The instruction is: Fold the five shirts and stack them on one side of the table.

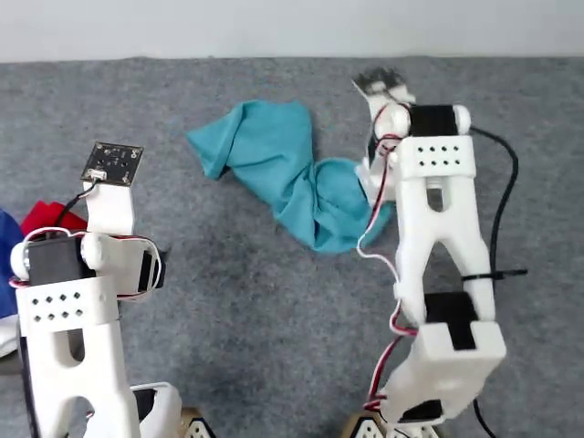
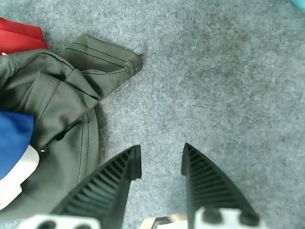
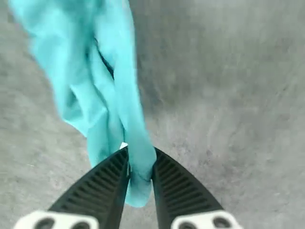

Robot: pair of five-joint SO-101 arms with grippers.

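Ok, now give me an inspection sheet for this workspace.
Surface: grey felt-like cover.
Job's things: teal shirt crumpled at centre; olive shirt, red shirt and blue shirt heaped unfolded by the left arm.
Clutter: nothing seen.
Grippers: left gripper open over bare cover; right gripper shut on the teal shirt's edge.
Cables: red and white wires and a black cable along the right arm.
Surroundings: pale wall beyond the table.
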